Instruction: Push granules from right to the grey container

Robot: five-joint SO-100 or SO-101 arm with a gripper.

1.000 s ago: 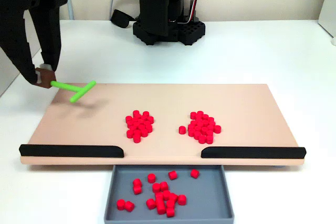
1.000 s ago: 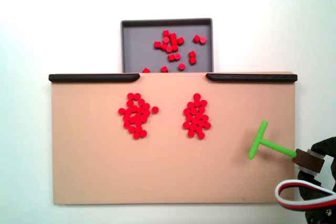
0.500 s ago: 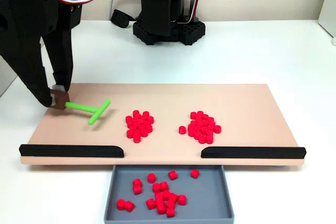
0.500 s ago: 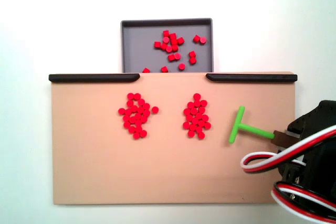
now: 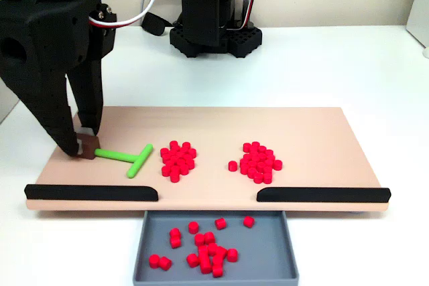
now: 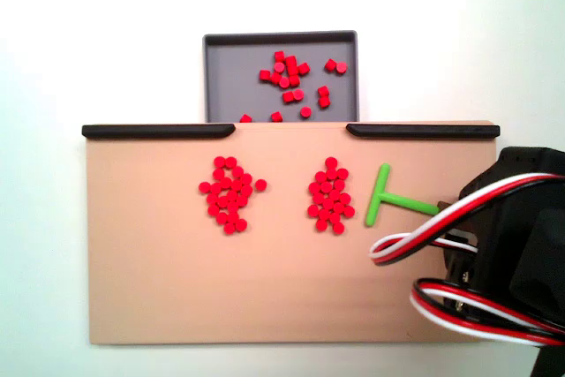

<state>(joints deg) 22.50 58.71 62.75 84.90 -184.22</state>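
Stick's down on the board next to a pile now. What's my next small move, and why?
Probably sweep on sideways until the green stick meets the nearest pile of granules: in the top-down fixed view its crossbar stands just beside that pile, apparently not yet touching. The gripper has its jaws shut on the brown block at the stem's end. Afterwards steer the pile toward the gap between the black strips, where the grey container sits.

Matt plastic-looking granules (image 5: 175, 161), tray (image 5: 281, 259)

My green stick (image 5: 127, 159) sits just beside the near pile of granules (image 5: 177, 160) — bare board (image 5: 315, 135) lies beyond both piles. Two black strips (image 5: 90, 192) block the board's edge, with a gap between them — the grey container (image 5: 275, 232) sits there.
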